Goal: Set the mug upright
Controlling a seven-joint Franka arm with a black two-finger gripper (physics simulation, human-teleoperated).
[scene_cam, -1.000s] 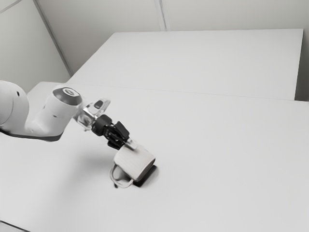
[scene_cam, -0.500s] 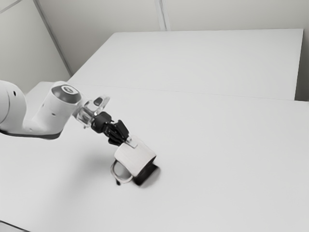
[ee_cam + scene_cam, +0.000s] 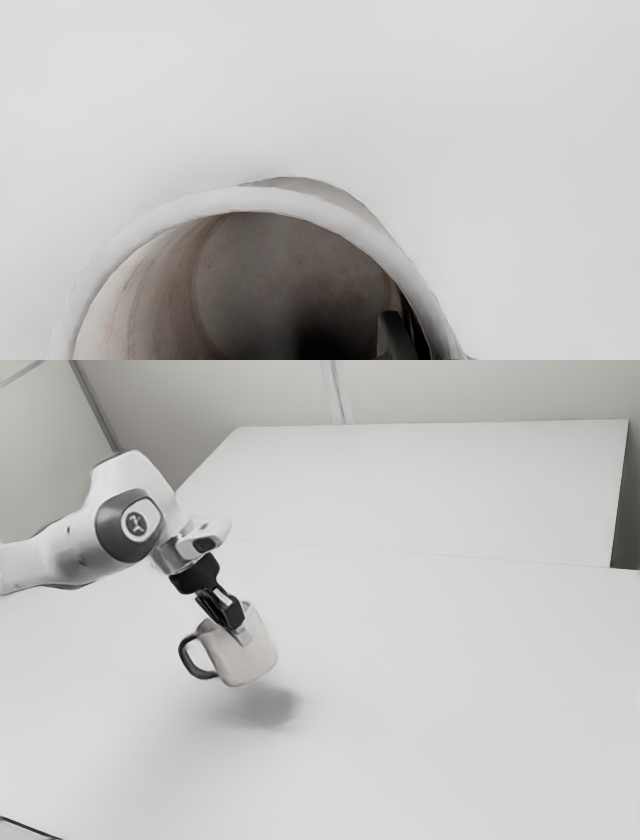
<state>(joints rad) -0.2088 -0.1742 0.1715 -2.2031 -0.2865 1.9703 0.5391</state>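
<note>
The off-white mug (image 3: pixel 252 658) hangs above the table in the exterior view, somewhat tilted, its opening toward the hand and its dark-edged handle (image 3: pixel 192 662) on the exterior view's left. My gripper (image 3: pixel 238 630) is shut on the mug's wall near the rim. Seen from the wrist, the mug's pale rim (image 3: pixel 250 198) curves around a brownish interior. There the gripper (image 3: pixel 425 342) pinches the side wall, with one dark finger (image 3: pixel 392 335) inside the mug; the other finger is mostly hidden behind the wall.
Beneath the mug, a soft shadow falls on the white table (image 3: pixel 430 700). Another white surface (image 3: pixel 430 480) extends behind it, up to pale walls. A dark line crosses the exterior view's lower left corner.
The hand has risen and turned to point more steeply down. With it the mug has lifted off the table, shifted toward the exterior view's left, and swung from lying over to nearer upright.
</note>
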